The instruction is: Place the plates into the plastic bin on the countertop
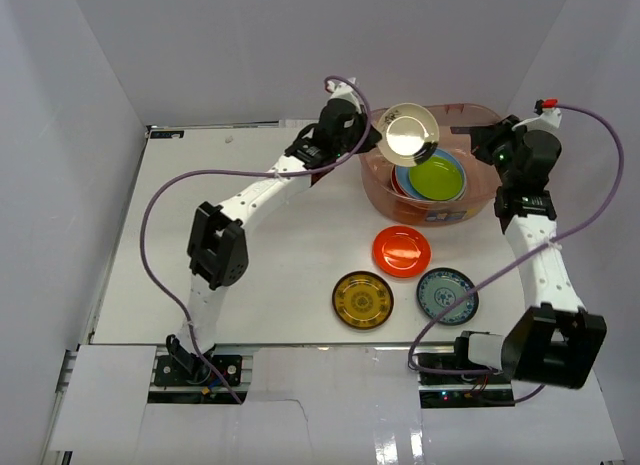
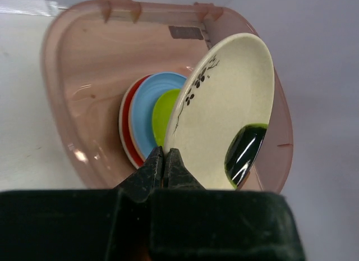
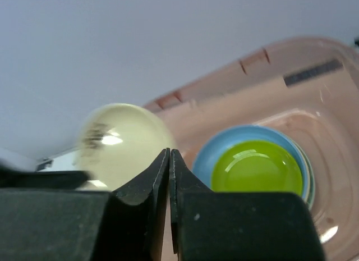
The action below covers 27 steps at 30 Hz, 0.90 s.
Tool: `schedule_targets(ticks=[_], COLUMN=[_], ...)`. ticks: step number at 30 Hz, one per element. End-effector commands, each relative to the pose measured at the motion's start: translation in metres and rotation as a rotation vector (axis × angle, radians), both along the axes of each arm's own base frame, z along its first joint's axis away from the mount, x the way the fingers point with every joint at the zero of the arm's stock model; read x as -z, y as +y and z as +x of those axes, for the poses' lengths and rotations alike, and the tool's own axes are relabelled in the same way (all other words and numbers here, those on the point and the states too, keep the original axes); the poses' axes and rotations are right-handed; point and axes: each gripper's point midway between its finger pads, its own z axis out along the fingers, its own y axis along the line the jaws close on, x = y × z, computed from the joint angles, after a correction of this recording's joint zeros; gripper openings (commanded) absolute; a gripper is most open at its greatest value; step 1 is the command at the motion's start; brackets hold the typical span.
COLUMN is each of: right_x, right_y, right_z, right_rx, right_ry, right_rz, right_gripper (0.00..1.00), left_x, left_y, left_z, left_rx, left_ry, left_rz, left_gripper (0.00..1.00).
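Left tool [image 2: 164, 155] clamped on the cream plate's [image 2: 224, 109] rim, above the bin [image 1: 470, 111].
The plate hangs tilted over the bin's left rim. The right tool [image 3: 169, 155], fingers together and holding nothing, sits at the right rim. Inside, a lime plate [image 1: 436, 175] tops a stack, with bare floor beside it. Orange-red [image 1: 401, 251], amber [image 1: 362, 299] and white-blue [image 1: 446, 295] plates lie apart on the worktop [image 1: 270, 275].

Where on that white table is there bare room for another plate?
The countertop is bare left of the left arm, and between that arm and the amber plate. It is crowded near right: amber plate, orange-red plate and white-blue plate sit close before the plastic bin.
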Motion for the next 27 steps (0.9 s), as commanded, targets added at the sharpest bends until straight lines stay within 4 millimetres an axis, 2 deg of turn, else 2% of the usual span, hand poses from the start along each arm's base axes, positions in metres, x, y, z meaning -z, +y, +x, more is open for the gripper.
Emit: schedule_targets(ticks=[1, 5, 7, 8, 9, 10, 13, 14, 15, 17, 18, 19, 20, 21, 22, 24, 25, 27], right_x=[-0.055, -0.065, -0.067, -0.063, -0.064, -0.065, -0.058, -0.054, -0.049, -0.046, -0.034, -0.031, -0.021, -0.008, 0.003, 0.022, 0.043, 0.058], right_y=[0.016, 0.028, 0.028, 0.027, 0.028, 0.032, 0.042, 0.044, 0.051, 0.064, 0.073, 0.092, 0.109, 0.116, 0.142, 0.154, 0.162, 0.158], right_z=[-0.034, -0.048, -0.056, -0.060, -0.063, -0.068, -0.075, -0.077, -0.080, -0.088, -0.093, -0.101, -0.108, -0.112, -0.124, -0.133, -0.147, -0.158], right_rx=[-0.072, -0.132, -0.131, -0.128, -0.130, -0.150, -0.211, -0.229, -0.271, -0.337, -0.378, -0.445, -0.496, -0.489, -0.552, -0.548, -0.572, -0.545], right_ry=[-0.133, -0.149, -0.140, -0.135, -0.138, -0.143, -0.130, -0.120, -0.108, -0.112, -0.095, -0.092, -0.078, -0.054, -0.038, -0.015, 0.019, 0.030], right_rz=[-0.005, -0.037, -0.065, -0.068, -0.070, -0.071, -0.068, -0.071, -0.072, -0.080, -0.081, -0.081, -0.100, -0.119, -0.136, -0.159, -0.154, -0.132], right_gripper=[0.08, 0.14, 0.15, 0.15, 0.15, 0.16, 0.19, 0.20, 0.21, 0.24, 0.28, 0.29, 0.30, 0.32, 0.33, 0.33, 0.34, 0.34], left_x=[-0.023, -0.001, -0.002, 0.007, 0.001, 0.001, -0.018, -0.027, -0.051, -0.080, -0.077, -0.116, -0.125, -0.133, -0.131, -0.120, -0.092, -0.052], left_y=[-0.035, -0.064, -0.071, -0.075, -0.079, -0.083, -0.087, -0.087, -0.080, -0.074, -0.068, -0.052, -0.042, -0.021, -0.009, 0.014, 0.037, 0.061], left_z=[0.007, 0.021, 0.027, 0.029, 0.031, 0.030, 0.027, 0.024, 0.018, 0.003, -0.002, -0.019, -0.028, -0.048, -0.060, -0.084, -0.109, -0.135], left_rx=[0.021, 0.044, 0.043, 0.048, 0.053, 0.068, 0.097, 0.106, 0.108, 0.148, 0.153, 0.159, 0.156, 0.152, 0.151, 0.149, 0.150, 0.146], left_ry=[-0.091, -0.096, -0.127, -0.126, -0.152, -0.154, -0.182, -0.193, -0.228, -0.272, -0.267, -0.328, -0.338, -0.330, -0.321, -0.291, -0.237, -0.140], left_rz=[-0.007, -0.014, -0.039, -0.044, -0.072, -0.085, -0.122, -0.130, -0.136, -0.138, -0.112, -0.118, -0.107, -0.090, -0.076, -0.063, -0.029, 0.019], left_gripper=[0.00, 0.00, 0.00, 0.00, 0.04, 0.21, 0.54, 0.69, 0.74, 0.81, 0.82, 0.83, 0.83, 0.84, 0.84, 0.81, 0.80, 0.78])
